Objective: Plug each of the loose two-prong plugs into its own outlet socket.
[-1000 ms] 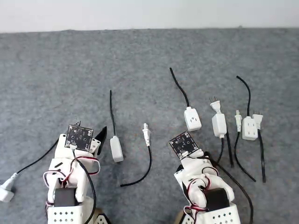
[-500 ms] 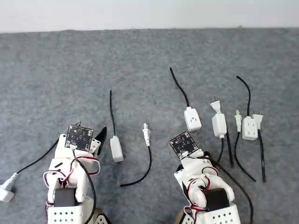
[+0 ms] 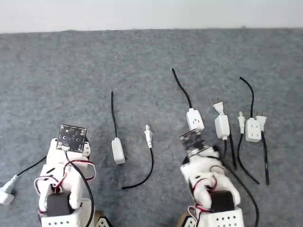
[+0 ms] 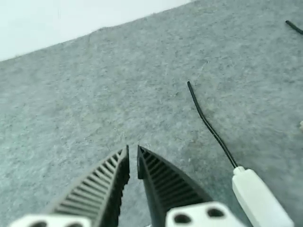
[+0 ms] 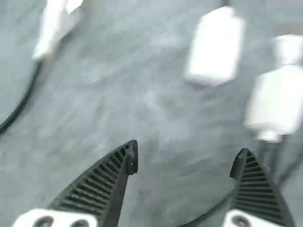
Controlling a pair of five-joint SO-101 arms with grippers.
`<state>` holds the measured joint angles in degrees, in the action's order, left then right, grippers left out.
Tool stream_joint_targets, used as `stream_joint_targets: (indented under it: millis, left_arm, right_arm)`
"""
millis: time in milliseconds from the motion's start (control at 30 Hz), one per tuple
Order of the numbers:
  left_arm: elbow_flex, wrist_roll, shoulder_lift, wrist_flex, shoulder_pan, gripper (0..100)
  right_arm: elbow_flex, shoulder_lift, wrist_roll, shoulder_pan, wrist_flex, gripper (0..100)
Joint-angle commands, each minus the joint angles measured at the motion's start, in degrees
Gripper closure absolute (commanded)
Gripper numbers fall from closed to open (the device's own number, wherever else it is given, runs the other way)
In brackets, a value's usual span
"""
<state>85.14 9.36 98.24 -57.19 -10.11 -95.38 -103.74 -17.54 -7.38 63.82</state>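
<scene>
Four sockets: one socket (image 3: pixel 118 151) on the left, three clustered on the right. Four plugs: one plug (image 3: pixel 148 135) near the middle, three among the right cluster. One white connector (image 3: pixel 5 195) at the near left edge. Two arms: left arm (image 3: pixel 66 175), right arm (image 3: pixel 208 177).

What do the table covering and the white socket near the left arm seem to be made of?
Table covering: grey felt or low-pile carpet, matte, with a fuzzy, speckled texture. White socket: probably moulded plastic, smooth, with rounded edges.
</scene>
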Motion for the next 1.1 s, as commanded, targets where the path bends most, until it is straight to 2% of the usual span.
stream_joint_targets:
  millis: [0,100,200,333,400,500,700,867,1067]
  left_arm:
    - [-7.25,-0.44,-0.18,-2.55,-0.26,97]
    - [-12.35,-0.35,-0.26,-4.66,-0.26,97]
    - [-16.48,-0.26,-0.62,-6.59,-0.18,97]
    - [-18.59,3.34,-0.79,-6.33,0.09,97]
    - [-19.74,3.43,-0.88,-6.33,0.09,97]
    - [-22.02,3.43,-4.22,-6.15,0.09,95]
    - [-29.14,3.34,-25.14,-1.67,0.09,83]
    - [-36.35,1.41,-41.67,-2.11,0.00,81]
    - [-39.08,-2.29,-53.98,-2.02,0.62,81]
  right_arm:
    - [-0.26,-0.31,0.09,10.15,-7.08,68.7]
    - [2.81,-0.31,0.09,15.78,-9.80,68.7]
    - [7.91,-0.31,0.35,18.77,-5.67,68.7]
    - [18.64,-0.31,0.18,18.33,5.76,68.7]
    - [24.53,-0.22,0.35,15.78,10.42,68.7]
    - [29.71,2.15,0.18,12.44,12.62,68.7]
    - [40.00,22.11,0.09,10.59,10.33,68.6]
    - [58.29,42.51,0.97,9.36,18.24,68.7]
    - [72.88,62.73,9.41,-2.68,30.99,68.7]
